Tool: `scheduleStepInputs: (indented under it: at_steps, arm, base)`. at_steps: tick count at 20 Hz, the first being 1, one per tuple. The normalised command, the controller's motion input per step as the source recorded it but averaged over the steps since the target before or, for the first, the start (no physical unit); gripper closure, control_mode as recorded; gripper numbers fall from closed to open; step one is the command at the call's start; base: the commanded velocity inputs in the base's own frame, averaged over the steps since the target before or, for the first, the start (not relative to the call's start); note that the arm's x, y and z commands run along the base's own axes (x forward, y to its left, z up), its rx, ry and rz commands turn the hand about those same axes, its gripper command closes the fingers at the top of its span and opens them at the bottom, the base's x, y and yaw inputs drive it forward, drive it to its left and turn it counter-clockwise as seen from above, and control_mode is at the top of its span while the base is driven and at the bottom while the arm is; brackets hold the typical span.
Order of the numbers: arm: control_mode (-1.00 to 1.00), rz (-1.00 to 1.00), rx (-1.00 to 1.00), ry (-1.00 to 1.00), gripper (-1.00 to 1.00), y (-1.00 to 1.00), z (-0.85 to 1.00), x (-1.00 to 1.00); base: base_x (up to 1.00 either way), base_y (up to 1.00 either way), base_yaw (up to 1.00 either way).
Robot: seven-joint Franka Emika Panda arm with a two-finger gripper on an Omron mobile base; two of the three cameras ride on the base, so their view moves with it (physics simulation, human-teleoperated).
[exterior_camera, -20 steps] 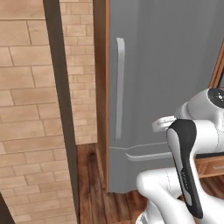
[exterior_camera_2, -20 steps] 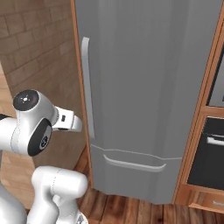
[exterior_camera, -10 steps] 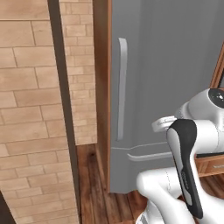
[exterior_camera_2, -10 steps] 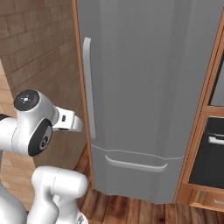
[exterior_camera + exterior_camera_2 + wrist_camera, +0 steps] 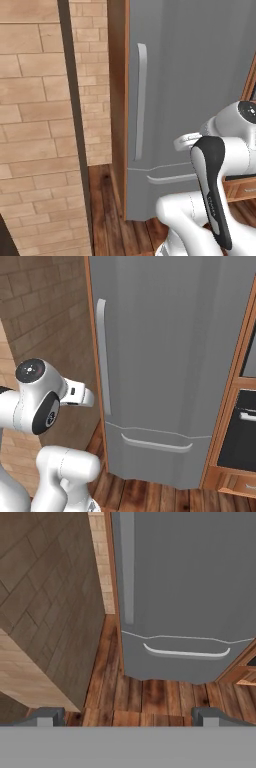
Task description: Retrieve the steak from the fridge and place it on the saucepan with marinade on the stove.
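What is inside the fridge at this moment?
That cannot be seen. The fridge is shut: its door with the long vertical handle and the drawer front below it cover everything inside, so no steak shows.

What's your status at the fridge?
Hand open, empty, short of the door. Fridge shut, long handle untouched; steak presumably behind the door. Brick wall close on the handle side.
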Motion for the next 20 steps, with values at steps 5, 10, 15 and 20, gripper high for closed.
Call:
scheduleStepInputs:
  at_steps: [5,10,15,20]
  arm:
    - [1.0,0.0,0.0,0.0,-1.0,0.0,0.0,0.0]
    - [1.0,0.0,0.0,0.0,-1.0,0.0,0.0,0.0]
    - [1.0,0.0,0.0,0.0,-1.0,0.0,0.0,0.0]
    - [1.0,0.0,0.0,0.0,-1.0,0.0,0.0,0.0]
  base:
    - [-0.02,0.08,0.0]
    - [0.0,0.27,0.0]
    - [-0.04,0.32,0.0]
    - [0.0,0.08,0.0]
